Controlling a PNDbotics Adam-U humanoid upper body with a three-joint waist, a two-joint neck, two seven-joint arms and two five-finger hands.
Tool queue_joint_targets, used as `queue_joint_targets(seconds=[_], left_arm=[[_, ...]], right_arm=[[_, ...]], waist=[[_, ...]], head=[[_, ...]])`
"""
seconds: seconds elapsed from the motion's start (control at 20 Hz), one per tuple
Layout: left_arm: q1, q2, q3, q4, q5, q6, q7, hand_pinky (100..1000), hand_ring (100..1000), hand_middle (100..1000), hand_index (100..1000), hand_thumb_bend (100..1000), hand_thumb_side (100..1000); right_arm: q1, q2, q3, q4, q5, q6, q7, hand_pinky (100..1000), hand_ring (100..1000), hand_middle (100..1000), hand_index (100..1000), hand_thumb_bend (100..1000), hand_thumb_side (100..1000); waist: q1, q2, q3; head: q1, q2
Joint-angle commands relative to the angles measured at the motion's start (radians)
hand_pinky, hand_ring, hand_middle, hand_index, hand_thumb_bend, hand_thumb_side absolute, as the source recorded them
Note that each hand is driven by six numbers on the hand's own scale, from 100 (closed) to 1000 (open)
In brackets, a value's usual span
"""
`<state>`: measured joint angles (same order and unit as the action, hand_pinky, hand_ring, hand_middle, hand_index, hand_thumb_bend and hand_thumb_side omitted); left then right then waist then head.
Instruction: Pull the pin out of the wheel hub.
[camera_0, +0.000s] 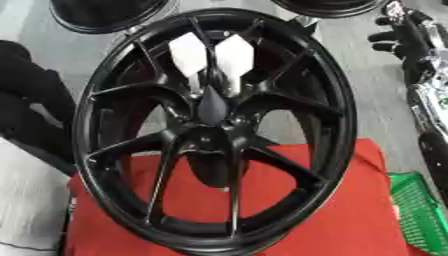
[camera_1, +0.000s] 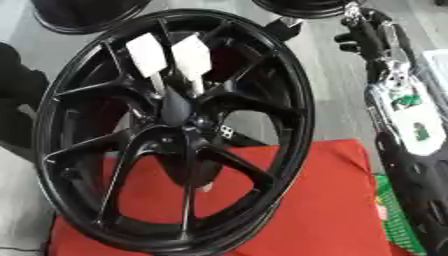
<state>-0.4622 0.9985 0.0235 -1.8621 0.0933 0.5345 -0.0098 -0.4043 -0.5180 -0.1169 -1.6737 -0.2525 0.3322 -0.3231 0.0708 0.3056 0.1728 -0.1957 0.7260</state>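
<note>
A large black spoked wheel (camera_0: 214, 130) lies face up over a red cloth (camera_0: 341, 215). Two white pins with broad flat heads stick up out of its hub (camera_0: 213, 107), one on the left (camera_0: 188, 54) and one on the right (camera_0: 233, 57), their thin stems running down side by side to the centre. My right hand (camera_1: 363, 31) hangs at the upper right, off the wheel's rim and apart from the pins, fingers relaxed and holding nothing. Its silver and black forearm (camera_1: 402, 105) runs down the right edge. My left hand does not show.
More black rims (camera_0: 105, 12) lie on the grey floor behind the wheel. A green basket (camera_0: 420, 210) sits at the right of the red cloth. A dark shape (camera_0: 31, 100) and something white (camera_0: 26, 200) fill the left edge.
</note>
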Motion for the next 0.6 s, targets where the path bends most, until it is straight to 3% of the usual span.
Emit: queue_joint_targets(seconds=[0.05,0.15,0.2,0.25,0.3,0.45,0.6], left_arm=[[0.028,-0.003,0.027,0.067,-0.021,-0.016,0.014,558,617,553,535,248,100],[0.052,-0.019,0.017,0.107,-0.025,-0.032,-0.004,592,672,614,619,316,123],[0.058,-0.026,0.010,0.124,-0.031,-0.040,-0.017,629,720,676,701,382,224],[0.061,-0.033,0.002,0.141,-0.040,-0.048,-0.031,706,798,767,808,535,479],[0.063,-0.040,-0.005,0.159,-0.052,-0.055,-0.047,735,820,793,836,596,543],[0.063,-0.054,-0.010,0.199,-0.086,-0.071,-0.082,777,854,836,883,689,604],[0.065,-0.062,-0.004,0.212,-0.100,-0.082,-0.098,777,857,842,892,683,622]], right_arm=[[-0.012,-0.029,-0.010,-0.012,-0.008,-0.002,-0.008,712,631,689,758,100,667],[-0.014,-0.027,-0.010,-0.012,-0.010,-0.001,-0.009,711,631,689,758,100,666],[-0.015,-0.026,-0.010,-0.013,-0.010,-0.001,-0.009,711,631,689,758,100,666],[-0.017,-0.025,-0.009,-0.013,-0.011,-0.001,-0.009,711,631,689,758,100,666],[-0.018,-0.024,-0.008,-0.014,-0.011,-0.001,-0.008,711,631,689,758,100,666],[-0.021,-0.022,-0.009,-0.014,-0.012,-0.001,-0.008,711,631,689,758,100,666],[-0.022,-0.022,-0.009,-0.015,-0.013,0.000,-0.010,711,631,689,758,100,667]], waist=[[-0.005,-0.011,-0.001],[-0.006,-0.011,-0.002],[-0.008,-0.011,-0.003],[-0.009,-0.011,-0.005],[-0.010,-0.012,-0.005],[-0.011,-0.012,-0.007],[-0.010,-0.013,-0.007]], head=[[0.004,-0.018],[0.008,-0.021],[0.009,-0.022],[0.011,-0.024],[0.013,-0.025],[0.016,-0.027],[0.017,-0.025]])
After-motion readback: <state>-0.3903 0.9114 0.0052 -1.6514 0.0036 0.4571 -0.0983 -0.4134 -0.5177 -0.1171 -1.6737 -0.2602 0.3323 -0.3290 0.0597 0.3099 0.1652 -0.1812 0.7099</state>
